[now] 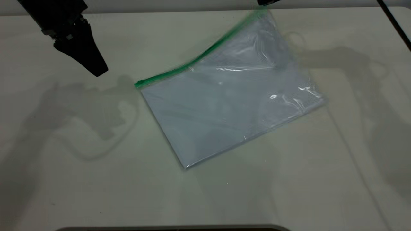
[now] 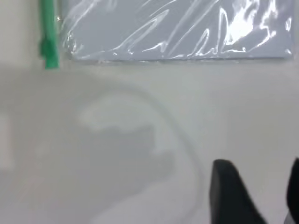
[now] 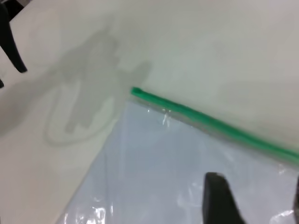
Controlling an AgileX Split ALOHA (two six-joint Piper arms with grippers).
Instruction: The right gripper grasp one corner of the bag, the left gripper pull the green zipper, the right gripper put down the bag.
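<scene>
The bag (image 1: 231, 99) is a clear pouch with white sheets inside, lying slantwise mid-table. Its far right corner (image 1: 265, 14) looks raised and blurred. The green zipper (image 1: 196, 59) runs along its far long edge, with a thicker green end (image 1: 138, 84) at the left. My right gripper (image 1: 267, 2) shows only as a black sliver at the top edge, just above that corner. In the right wrist view its jaws (image 3: 254, 198) stand apart over the bag (image 3: 154, 172), with nothing between them. My left gripper (image 1: 96, 69) hangs at the far left, apart from the bag, open and empty (image 2: 257, 186). The zipper end (image 2: 49, 49) shows in the left wrist view.
The pale table (image 1: 96, 179) bears only the bag and the arms' shadows. A black cable (image 1: 395, 24) crosses the top right corner. A dark rim (image 1: 173, 228) lies along the table's near edge. My left gripper also shows in the right wrist view (image 3: 11, 46).
</scene>
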